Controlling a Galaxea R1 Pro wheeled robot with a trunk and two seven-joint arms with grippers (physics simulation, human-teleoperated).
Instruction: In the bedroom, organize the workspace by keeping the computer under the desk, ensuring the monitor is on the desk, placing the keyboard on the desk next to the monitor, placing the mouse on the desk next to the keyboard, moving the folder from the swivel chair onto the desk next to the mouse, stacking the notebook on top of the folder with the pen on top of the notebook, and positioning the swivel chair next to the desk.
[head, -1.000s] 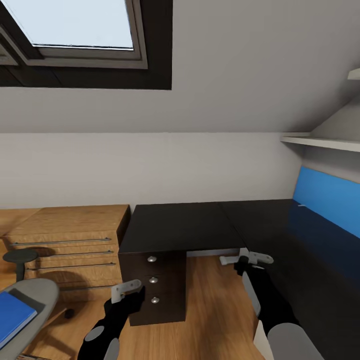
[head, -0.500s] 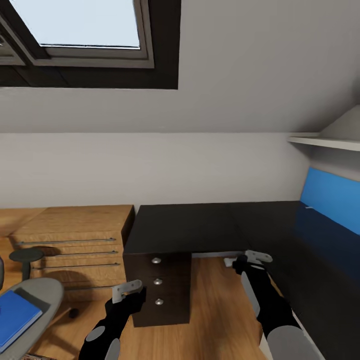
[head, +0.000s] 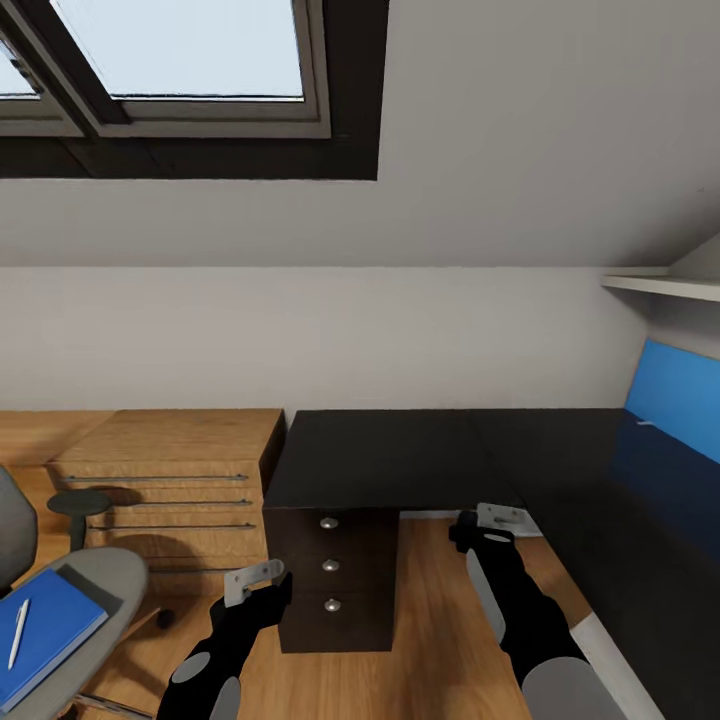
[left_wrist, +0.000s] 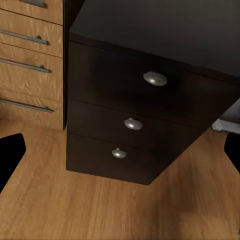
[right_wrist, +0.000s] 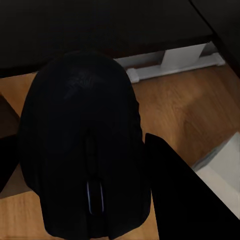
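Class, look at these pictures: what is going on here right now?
A two-armed robot faces the corner of an attic bedroom. Its right tool is shut on a black mouse, held above the wood floor near the black desk. The left tool hangs open and empty in front of a black drawer unit. At the lower left, the blue folder lies on the swivel chair with the pen on top.

No readable text, labels or numbers anywhere.
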